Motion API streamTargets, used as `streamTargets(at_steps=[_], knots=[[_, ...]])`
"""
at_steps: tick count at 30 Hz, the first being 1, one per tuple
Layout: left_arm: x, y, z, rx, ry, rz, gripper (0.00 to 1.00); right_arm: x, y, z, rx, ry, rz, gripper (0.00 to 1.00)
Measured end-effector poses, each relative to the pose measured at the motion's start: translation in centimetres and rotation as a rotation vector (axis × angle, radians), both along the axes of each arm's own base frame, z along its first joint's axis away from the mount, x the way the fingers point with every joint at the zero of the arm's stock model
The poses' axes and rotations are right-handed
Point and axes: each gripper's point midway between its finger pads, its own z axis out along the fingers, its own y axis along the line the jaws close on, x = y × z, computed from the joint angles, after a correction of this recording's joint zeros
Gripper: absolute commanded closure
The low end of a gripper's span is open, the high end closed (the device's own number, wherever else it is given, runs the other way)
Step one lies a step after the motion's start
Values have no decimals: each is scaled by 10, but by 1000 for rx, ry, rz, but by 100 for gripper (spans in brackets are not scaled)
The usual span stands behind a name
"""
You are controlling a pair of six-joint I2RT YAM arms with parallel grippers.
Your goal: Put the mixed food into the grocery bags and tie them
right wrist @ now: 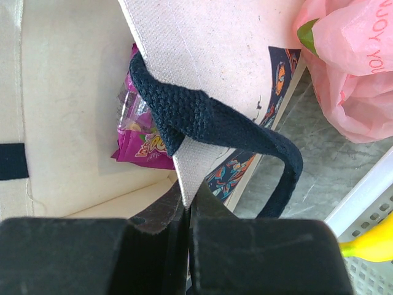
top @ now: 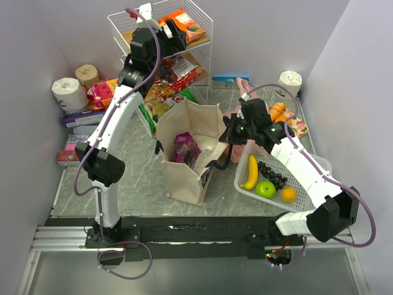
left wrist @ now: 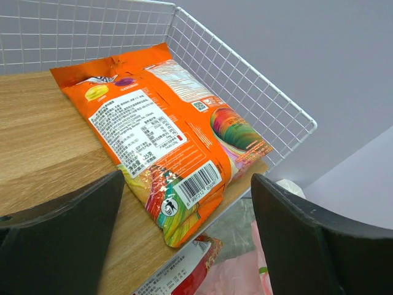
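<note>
An orange snack packet [left wrist: 166, 141] lies on the top wooden shelf of the wire rack [top: 202, 24]. My left gripper [left wrist: 189, 184] hovers open at the packet's near end, one finger on each side, not touching it. It shows at the rack top [top: 177, 32] in the top view. The beige canvas tote [top: 190, 147] stands open mid-table with a purple packet [right wrist: 138, 144] inside. My right gripper [right wrist: 191, 196] is shut on the tote's rim beside its dark strap [right wrist: 215, 120]. The pink bag [right wrist: 350, 74] lies crumpled just beyond the tote.
A white perforated basket [top: 319, 166] at the right holds a banana [top: 250, 172], grapes [top: 272, 174], a green apple [top: 265, 188] and an orange [top: 288, 194]. A red packet [left wrist: 184, 270] sits on the lower shelf. Toilet rolls [top: 66, 92] stand far left.
</note>
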Motion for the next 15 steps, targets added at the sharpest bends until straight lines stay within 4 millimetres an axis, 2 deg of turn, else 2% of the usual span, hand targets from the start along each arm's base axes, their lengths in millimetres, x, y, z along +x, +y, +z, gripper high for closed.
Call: streamTargets(at_steps=[5,8,9,11,12,14,15], knots=[[4,-3,-1,-10,-7,-4,23,0,0,0,-1,-1,1,97],[6,-5,-1,-19,-10,-13,33,0,0,0,-2,-2,2,97],[7,-6,-2,-22,-9,-15,39,0,0,0,-2,-2,2,97],[8,-7,-2,-33,-9,-18,45,0,0,0,-3,-2,1,97],[8,-7,-3,-37,-7,-18,53,0,0,0,-3,-2,1,97],[8,-8,-4,-45,0,-17,62,0,-1,0,-4,-3,1,97],[9,-8,-6,-51,4,-16,70,0,-1,0,-5,-3,1,97]])
